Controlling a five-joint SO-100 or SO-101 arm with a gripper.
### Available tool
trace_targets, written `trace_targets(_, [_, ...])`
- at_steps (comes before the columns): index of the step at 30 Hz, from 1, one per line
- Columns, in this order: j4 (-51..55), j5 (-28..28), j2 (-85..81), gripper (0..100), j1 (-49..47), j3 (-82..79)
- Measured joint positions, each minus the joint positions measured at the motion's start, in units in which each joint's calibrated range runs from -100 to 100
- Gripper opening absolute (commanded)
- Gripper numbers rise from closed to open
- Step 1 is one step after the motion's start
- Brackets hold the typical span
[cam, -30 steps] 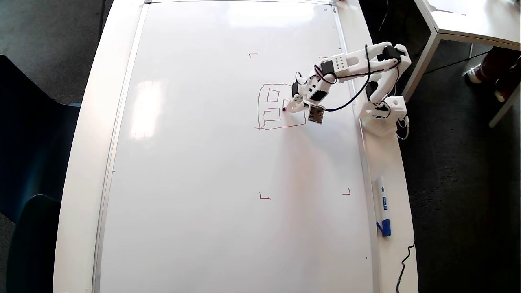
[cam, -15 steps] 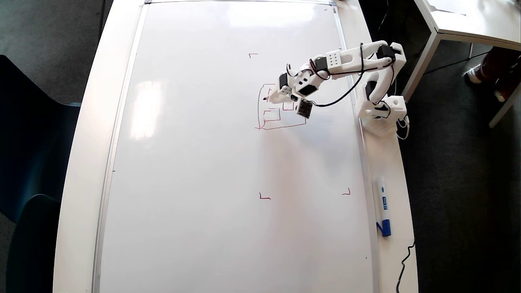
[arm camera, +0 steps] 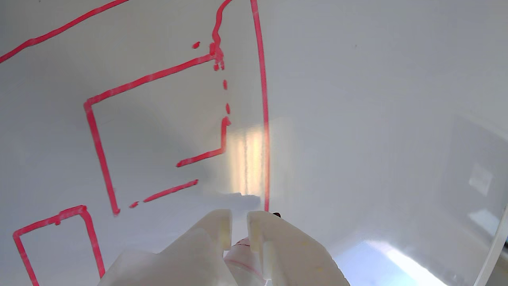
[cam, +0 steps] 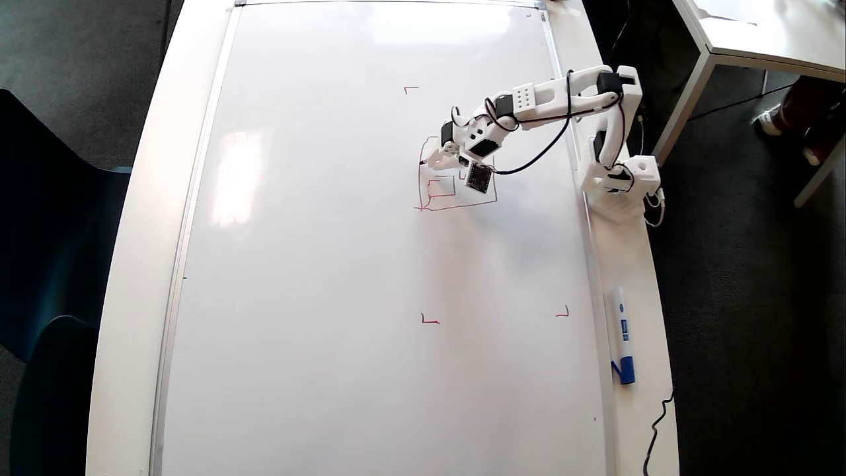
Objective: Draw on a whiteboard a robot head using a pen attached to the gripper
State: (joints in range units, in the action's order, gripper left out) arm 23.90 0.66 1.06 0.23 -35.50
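Now we see the hand (arm camera: 238,227) pinching the pen (arm camera: 242,258). Its tip meets the robot head (cam: 456,198) outline at nine o'clock on the whiteboard (cam: 330,264).

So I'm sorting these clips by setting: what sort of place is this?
Probably an office or classroom: dark carpeted floor, white tables, one carrying the large glossy white whiteboard and a blue-capped white marker, another white desk alongside.

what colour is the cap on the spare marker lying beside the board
Blue, on the spare marker at the table's right edge; clearest in the overhead view.
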Motion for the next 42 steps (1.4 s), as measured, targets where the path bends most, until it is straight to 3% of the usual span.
trace_targets(10, [0.3, -1.3, 0.9, 1, -0.2, 1.7])
trace_targets(20, [8.8, -1.5, 7.9, 1, -0.2, 12.5])
trace_targets(35, [8.5, -1.5, 9.1, 1, -0.2, 14.4])
trace_targets(42, [8.4, -1.5, 15.4, 1, -0.2, 22.7])
